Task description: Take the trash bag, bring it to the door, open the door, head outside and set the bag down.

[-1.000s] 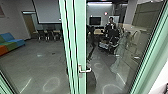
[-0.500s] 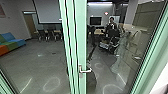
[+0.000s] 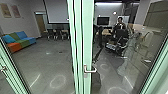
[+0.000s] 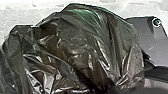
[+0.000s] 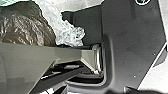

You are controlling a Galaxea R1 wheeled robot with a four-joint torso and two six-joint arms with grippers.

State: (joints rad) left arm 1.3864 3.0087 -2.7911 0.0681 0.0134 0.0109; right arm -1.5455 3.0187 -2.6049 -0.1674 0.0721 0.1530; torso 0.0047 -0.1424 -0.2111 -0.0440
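The bag [image 4: 82, 47] is dark, glossy and crumpled, with folds that converge towards one area. It lies close to the left wrist camera, near the robot's body. The right wrist view shows a brown, creased part of it. Clear plastic [image 5: 67, 33] is located between this part and the robot's dark plate [image 5: 130, 32]. The state of the left hand cannot be determined. The state of the right hand cannot be determined. Contact between either hand and the bag cannot be confirmed.

The head view shows glass panels in pale green frames [image 3: 86, 37]. A metal lever handle [image 3: 90, 70] is mounted on the central upright. A second metal fitting [image 3: 3, 68] is on the frame at the far left. Whether the door is ajar cannot be determined.

Past the glass are a grey floor [image 3: 47, 66], a blue, green and orange sofa [image 3: 21, 43], a row of chairs [image 3: 57, 33], a white screen [image 3: 57, 12] and a wall monitor [image 3: 103, 20]. A person [image 3: 120, 25] appears in the right-hand pane, beside dark equipment [image 3: 121, 40].
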